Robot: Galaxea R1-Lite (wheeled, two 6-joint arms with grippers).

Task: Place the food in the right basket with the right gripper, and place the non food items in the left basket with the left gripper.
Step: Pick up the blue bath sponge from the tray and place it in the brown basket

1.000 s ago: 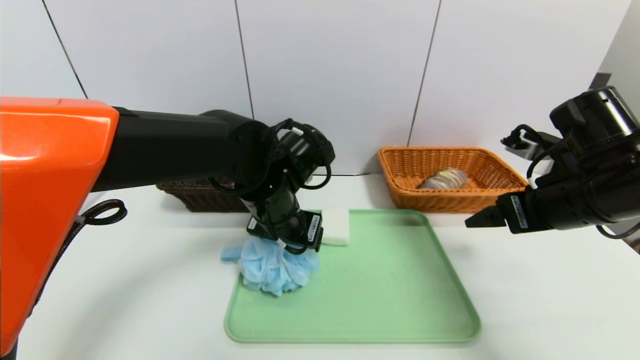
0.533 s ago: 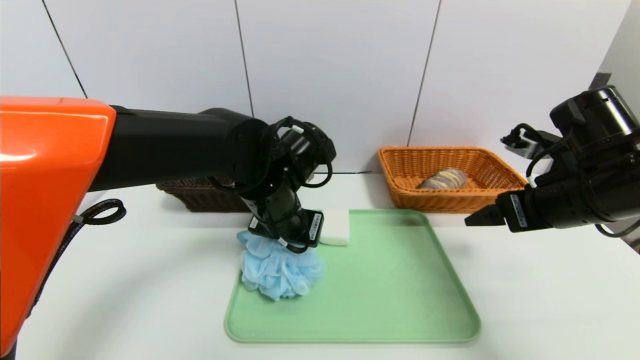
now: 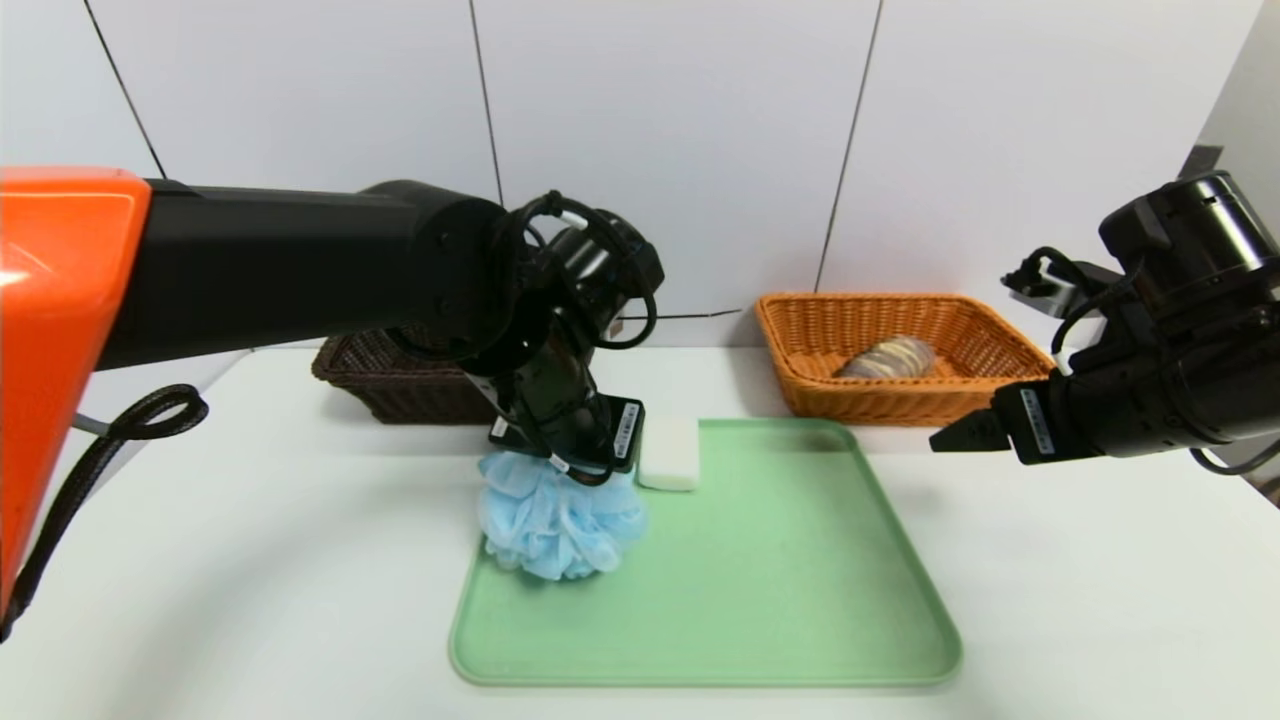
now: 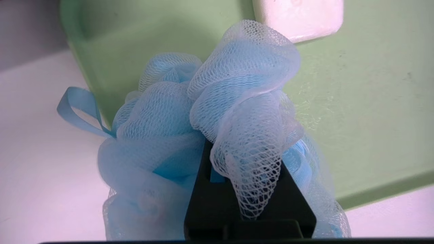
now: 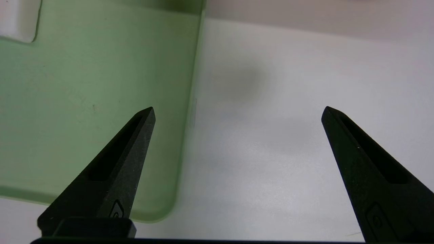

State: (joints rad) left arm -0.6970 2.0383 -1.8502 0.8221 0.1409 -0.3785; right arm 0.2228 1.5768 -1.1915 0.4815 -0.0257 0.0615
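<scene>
1 bath pouf (image 3: 562, 520) gripped by left tool (image 4: 242, 149) | 1 soap bar (image 3: 670, 455) | 1 loaf (image 3: 890, 358) | right tool (image 5: 238, 113) open

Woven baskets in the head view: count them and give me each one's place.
2: the dark brown basket, behind the tray's left end, partly hidden by the left arm; the orange basket, behind the tray's right end.

Labels by the claws — nothing legible

Pale barcode-style stickers sit on the housings just above the left claw (image 3: 565, 480) and beside the right claw (image 3: 950, 440) — their print is too small to read.
</scene>
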